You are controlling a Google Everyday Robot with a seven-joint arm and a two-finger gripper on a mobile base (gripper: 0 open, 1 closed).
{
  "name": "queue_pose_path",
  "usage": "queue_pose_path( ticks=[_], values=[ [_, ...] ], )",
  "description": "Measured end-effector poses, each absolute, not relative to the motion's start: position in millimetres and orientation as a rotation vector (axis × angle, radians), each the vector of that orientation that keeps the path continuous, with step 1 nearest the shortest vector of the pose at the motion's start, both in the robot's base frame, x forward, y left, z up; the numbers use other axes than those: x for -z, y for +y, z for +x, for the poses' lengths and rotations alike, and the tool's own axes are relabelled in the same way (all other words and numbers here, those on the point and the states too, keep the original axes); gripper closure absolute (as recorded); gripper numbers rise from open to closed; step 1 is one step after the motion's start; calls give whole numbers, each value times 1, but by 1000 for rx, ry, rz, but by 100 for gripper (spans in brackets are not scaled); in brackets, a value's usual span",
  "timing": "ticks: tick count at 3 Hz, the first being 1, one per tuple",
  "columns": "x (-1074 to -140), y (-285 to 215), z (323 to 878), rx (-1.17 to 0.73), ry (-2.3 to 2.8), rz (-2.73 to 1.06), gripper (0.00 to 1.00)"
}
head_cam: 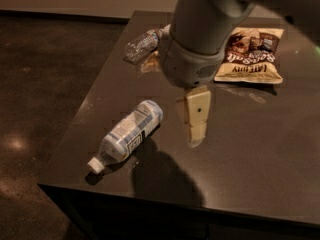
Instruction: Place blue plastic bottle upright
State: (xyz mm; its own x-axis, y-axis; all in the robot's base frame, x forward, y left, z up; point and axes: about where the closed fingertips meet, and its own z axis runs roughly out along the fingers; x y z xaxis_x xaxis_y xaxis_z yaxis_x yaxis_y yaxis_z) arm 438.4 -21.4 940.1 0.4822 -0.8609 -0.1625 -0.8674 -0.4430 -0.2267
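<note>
The blue plastic bottle (pixel 129 134) lies on its side near the front left corner of the dark table (pixel 260 149). Its white cap (pixel 94 165) points toward the front edge and its base points toward the middle of the table. Its pale label with a dark text panel faces up. My gripper (pixel 196 134) hangs from the big grey arm (pixel 200 39) above the table, pointing down, just right of the bottle's base and apart from it. It holds nothing that I can see.
A smaller clear bottle (pixel 142 45) lies on its side at the back left, partly behind the arm. A snack bag (pixel 250 54) lies flat at the back right. The table's left edge and front edge run close to the blue bottle.
</note>
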Motion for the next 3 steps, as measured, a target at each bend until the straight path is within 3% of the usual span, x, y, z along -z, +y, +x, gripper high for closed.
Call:
queue_pose_path(
  ticks=[3],
  values=[
    [-881,56,421,18,1220,-2776,0]
  ],
)
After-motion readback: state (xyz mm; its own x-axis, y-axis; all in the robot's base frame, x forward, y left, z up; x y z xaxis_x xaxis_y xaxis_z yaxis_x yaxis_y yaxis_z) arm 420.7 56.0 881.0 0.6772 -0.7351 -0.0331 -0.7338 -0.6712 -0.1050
